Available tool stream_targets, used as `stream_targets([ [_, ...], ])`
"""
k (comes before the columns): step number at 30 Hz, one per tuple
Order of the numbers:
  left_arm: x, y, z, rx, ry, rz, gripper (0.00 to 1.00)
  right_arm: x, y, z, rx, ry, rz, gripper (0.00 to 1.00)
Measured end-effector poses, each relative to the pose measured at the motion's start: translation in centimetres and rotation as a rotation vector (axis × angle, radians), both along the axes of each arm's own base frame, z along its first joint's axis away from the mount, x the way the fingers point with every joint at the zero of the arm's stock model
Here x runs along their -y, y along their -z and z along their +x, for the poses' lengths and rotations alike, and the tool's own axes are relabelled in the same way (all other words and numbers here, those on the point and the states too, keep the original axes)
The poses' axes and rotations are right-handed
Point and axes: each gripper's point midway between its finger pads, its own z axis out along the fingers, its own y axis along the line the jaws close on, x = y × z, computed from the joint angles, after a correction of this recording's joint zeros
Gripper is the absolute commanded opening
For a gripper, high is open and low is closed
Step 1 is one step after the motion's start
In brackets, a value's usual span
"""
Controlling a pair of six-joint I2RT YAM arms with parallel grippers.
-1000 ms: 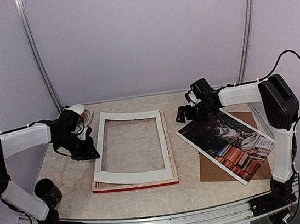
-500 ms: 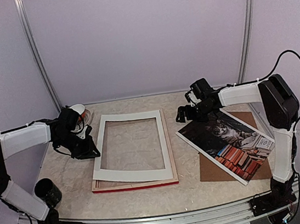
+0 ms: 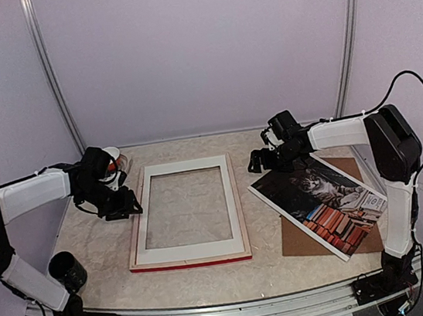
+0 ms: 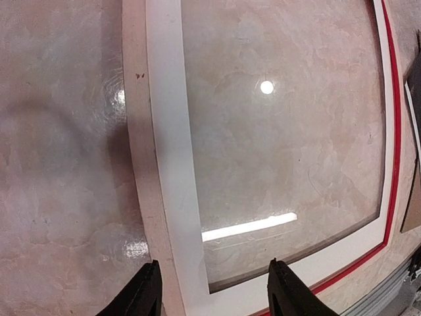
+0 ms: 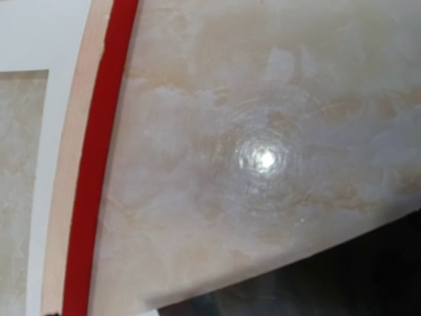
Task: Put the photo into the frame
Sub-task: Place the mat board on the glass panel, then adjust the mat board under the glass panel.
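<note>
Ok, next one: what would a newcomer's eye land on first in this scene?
Most likely the colourful photo of a cat on stacked books, lying on a brown board at the right. Next comes the big frame in the middle, lying back up with a red edge showing and a white mat on top of it.

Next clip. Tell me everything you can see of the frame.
The frame is a large rectangle lying flat on the marbled table, pale wood-like back up, glossy red showing along its near and right edges. A white mat rests squarely on it; glare suggests glazing in the opening. The photo lies apart, to its right.
</note>
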Motion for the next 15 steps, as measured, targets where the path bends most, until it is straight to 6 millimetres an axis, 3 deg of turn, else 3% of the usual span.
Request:
stream_targets([
  [3, 0.2, -0.7, 0.6, 0.028, 0.003, 0.011, 0.61, 0.0, 0.1, 0.0, -0.002, 0.000, -0.001, 0.99],
  [6, 1.6, -1.8, 1.0, 0.070, 0.052, 0.019, 0.65, 0.0, 0.3, 0.0, -0.006, -0.001, -0.002, 0.99],
  [11, 7.0, -3.3, 1.7, 0.142, 0.216, 0.045, 0.67, 0.0, 0.5, -0.1, -0.008, -0.003, -0.008, 0.99],
  [15, 10.1, -1.5, 1.5, 0.126, 0.316, 0.081, 0.70, 0.3, 0.6, -0.1, -0.007, -0.007, -0.024, 0.99],
])
